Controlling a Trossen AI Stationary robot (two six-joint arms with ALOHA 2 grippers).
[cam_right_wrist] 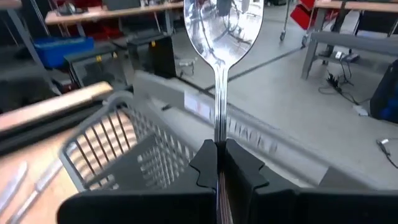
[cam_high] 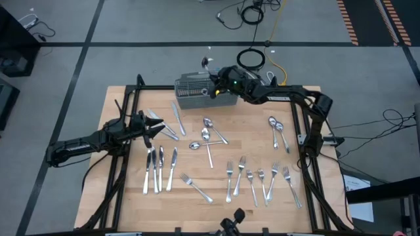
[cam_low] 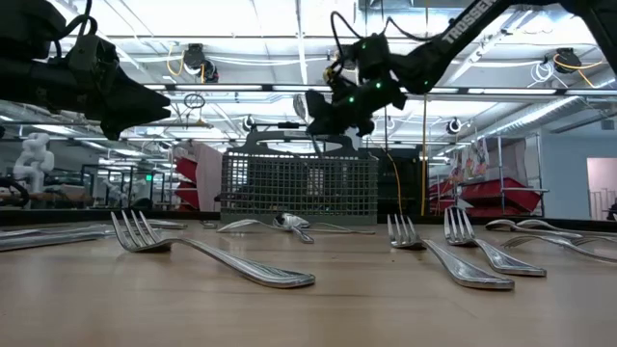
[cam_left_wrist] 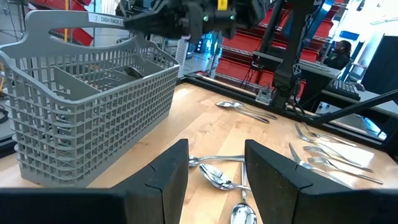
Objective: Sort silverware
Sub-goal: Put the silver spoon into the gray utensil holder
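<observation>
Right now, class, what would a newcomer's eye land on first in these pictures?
First, the shiny silver spoon pinched upright in the right gripper above the grey mesh cutlery basket at the table's far edge. Then the silver forks, knives and spoons scattered over the pale wooden table.

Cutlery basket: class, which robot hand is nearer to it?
Right. The right hand, gripping a spoon, hangs above the cutlery basket; the left hand is farther away over the table.

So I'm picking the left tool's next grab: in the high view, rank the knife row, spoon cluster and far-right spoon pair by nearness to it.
1. Knife row, just below the open left tool.
2. Spoon cluster, mid-table.
3. Spoon pair, far right.
</observation>
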